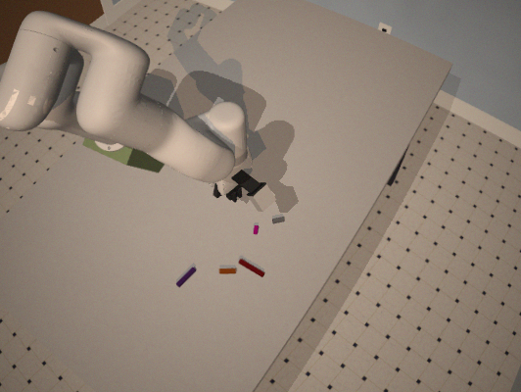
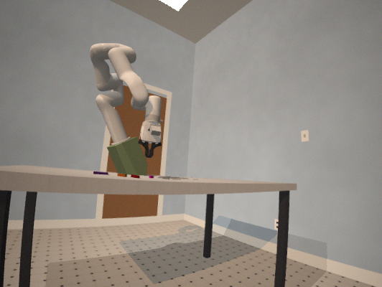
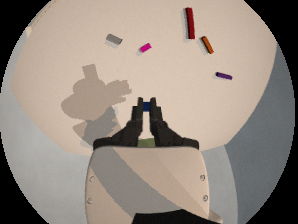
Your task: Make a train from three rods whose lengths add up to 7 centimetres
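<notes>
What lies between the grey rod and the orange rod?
The magenta rod lies between the grey rod and the orange rod, slightly aside; the top view shows it.

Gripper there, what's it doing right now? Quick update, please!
Gripper shut on a small blue rod, raised above the table. Magenta rod, grey rod, orange rod lie apart, no train yet. Nothing blocking.

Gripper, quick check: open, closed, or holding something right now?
Gripper: closed on the small blue rod, held up above the table.
</notes>
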`<state>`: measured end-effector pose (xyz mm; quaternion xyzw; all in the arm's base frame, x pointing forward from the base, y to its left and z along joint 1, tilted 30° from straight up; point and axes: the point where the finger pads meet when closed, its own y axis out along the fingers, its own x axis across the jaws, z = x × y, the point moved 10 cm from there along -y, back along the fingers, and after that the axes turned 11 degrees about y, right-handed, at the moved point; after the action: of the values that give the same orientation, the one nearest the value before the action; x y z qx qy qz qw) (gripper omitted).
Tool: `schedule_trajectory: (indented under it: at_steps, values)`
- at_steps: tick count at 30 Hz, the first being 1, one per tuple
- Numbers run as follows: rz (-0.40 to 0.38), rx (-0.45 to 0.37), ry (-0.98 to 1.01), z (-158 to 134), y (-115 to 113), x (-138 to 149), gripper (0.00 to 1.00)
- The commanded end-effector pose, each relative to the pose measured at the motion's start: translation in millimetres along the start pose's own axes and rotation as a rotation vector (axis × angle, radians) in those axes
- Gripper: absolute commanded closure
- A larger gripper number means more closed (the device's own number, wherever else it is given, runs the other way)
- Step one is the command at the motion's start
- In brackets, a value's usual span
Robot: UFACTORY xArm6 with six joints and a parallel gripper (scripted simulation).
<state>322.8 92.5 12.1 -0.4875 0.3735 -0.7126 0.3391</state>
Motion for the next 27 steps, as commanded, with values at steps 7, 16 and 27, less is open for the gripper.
schedule_trajectory:
  at_steps: [7, 16, 27]
  values:
    - [-0.005, 0.000, -0.036, 7.9, -6.1, -11.7, 0.96]
    - [-0.009, 0.005, -0.199, 31.3, -6.0, -68.3, 0.96]
    - [-0.005, -0.001, -0.392, 42.3, -6.1, -136.3, 0.96]
